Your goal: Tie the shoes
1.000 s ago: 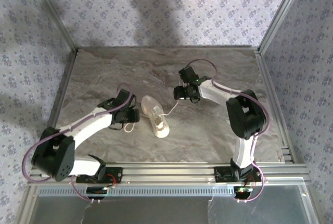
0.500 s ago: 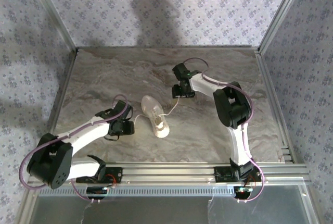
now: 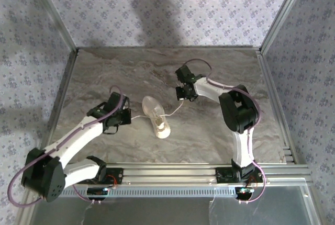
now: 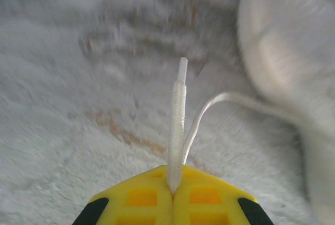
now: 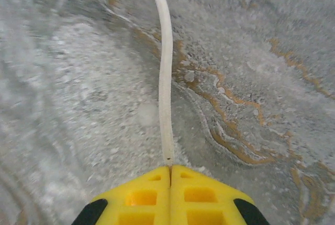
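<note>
Step in hand: both lace ends are gripped and drawn out to either side of the sneaker [image 3: 156, 114]; by my reading this is the set-up for the first crossing of the knot.
Sneaker: lies near the middle of the marbled table [image 3: 220, 136], between the two grippers, toe toward the far side.
Left gripper [image 4: 172, 177]: yellow jaws pressed together on the left lace [image 4: 177, 115], whose tipped end sticks out past the fingertips (the rest curves back to the shoe).
Right gripper [image 5: 170, 171]: jaws likewise clamped on the right lace [image 5: 165, 73], which runs straight away from the fingertips over the table.
Left arm [image 3: 78, 131]: stretches low from its base toward the sneaker's left side, wrist just beside the shoe.
Right arm [image 3: 238, 110]: rises from its base, folds at the elbow and reaches back toward the centre, wrist beyond and right of the shoe.
Next move: probably carrying one lace across the other above the shoe; it calls for keeping both pinches firm and enough slack that the light sneaker is not dragged.
</note>
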Robot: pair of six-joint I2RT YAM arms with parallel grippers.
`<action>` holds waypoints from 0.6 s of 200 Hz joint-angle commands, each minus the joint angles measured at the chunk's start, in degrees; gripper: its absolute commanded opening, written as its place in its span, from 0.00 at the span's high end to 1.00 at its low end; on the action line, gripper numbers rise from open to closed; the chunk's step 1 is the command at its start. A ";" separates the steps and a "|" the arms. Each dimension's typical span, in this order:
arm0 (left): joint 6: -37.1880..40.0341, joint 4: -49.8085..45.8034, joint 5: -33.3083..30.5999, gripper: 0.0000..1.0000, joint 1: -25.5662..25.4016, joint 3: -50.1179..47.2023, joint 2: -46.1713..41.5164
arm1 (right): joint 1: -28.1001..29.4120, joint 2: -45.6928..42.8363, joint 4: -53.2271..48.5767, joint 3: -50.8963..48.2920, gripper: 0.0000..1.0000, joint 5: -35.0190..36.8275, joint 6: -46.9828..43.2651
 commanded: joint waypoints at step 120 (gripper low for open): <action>32.46 13.16 25.06 1.00 -0.66 11.27 -9.39 | 1.62 -13.89 6.65 7.56 1.00 -38.03 -21.76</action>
